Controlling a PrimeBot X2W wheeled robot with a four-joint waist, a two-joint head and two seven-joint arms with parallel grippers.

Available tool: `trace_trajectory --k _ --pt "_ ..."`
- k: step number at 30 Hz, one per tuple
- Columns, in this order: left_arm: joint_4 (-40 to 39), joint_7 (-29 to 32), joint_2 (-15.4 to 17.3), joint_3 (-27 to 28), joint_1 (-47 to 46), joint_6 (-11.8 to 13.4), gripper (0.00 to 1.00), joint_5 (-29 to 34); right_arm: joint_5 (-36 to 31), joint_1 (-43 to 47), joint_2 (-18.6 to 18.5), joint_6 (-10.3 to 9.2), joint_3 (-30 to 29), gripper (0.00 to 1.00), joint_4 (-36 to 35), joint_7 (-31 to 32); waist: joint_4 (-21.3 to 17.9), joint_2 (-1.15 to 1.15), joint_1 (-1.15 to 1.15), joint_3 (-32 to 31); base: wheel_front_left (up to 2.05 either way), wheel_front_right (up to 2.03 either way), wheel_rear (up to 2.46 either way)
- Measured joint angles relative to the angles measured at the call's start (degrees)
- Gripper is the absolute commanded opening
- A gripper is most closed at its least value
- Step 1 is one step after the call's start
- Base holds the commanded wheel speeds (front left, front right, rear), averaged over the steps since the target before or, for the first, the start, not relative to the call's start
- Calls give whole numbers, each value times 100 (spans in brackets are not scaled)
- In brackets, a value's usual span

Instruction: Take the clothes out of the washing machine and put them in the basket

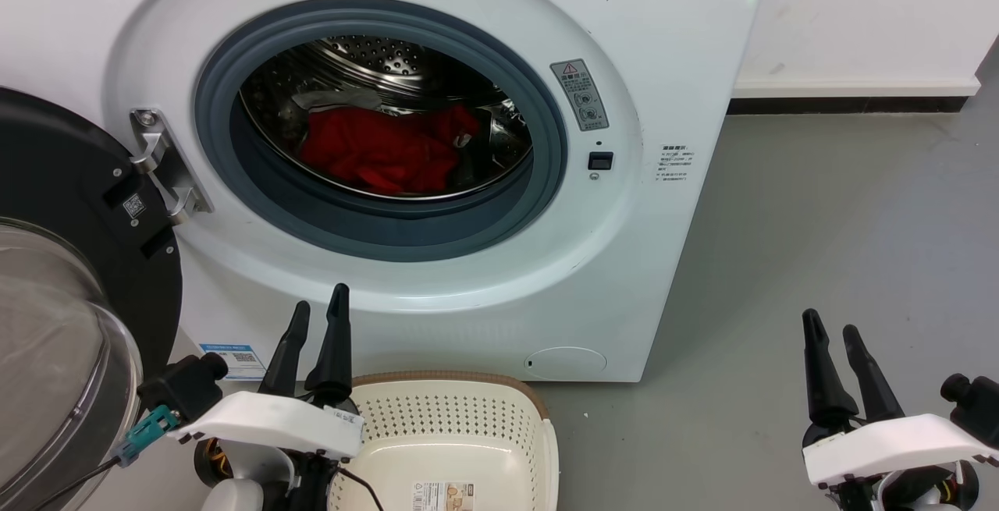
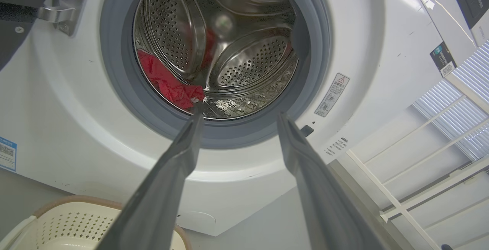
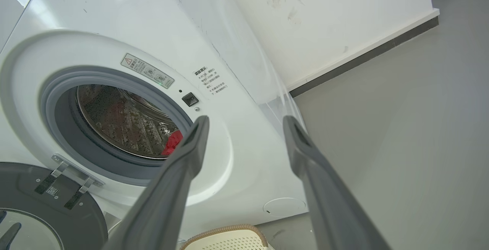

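Crumpled red clothes point(image 1: 382, 150), perhaps one garment, lie upper centre in the perforated steel drum of the washing machine point(image 1: 468, 292). One cream, diamond-perforated plastic basket point(image 1: 453, 417) sits bottom centre. Left jaws and right jaws, dark and tapered, stand apart.

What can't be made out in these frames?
Clothes: head view, one red heap in the drum; the folds overlap, so the garment count is unclear.
Basket: head view, near part cut off by the bottom edge; the left claw and its wrist cover the left corner.
Warning label: head view, print too small to read.
Door: head view, cut off by the left edge.
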Motion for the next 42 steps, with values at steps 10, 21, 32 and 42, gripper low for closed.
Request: trace_trajectory --k 10,21,32,42 --pt "27 -197 2 -77 -58 16 100 879 -868 2 0 0 27 100 -9 -197 9 0 0 -2 0 0 0" --pt "64 -354 2 -132 -102 47 100 1555 -1586 14 0 0 47 100 13 -359 24 0 0 -5 0 0 0" --pt "126 -499 4 -181 -108 93 100 2128 -2245 30 0 1 46 100 49 -489 56 0 0 -6 0 0 0" --pt "203 -623 5 -189 -130 114 100 2613 -2739 30 0 1 35 100 100 -594 60 0 0 -3 0 0 0"
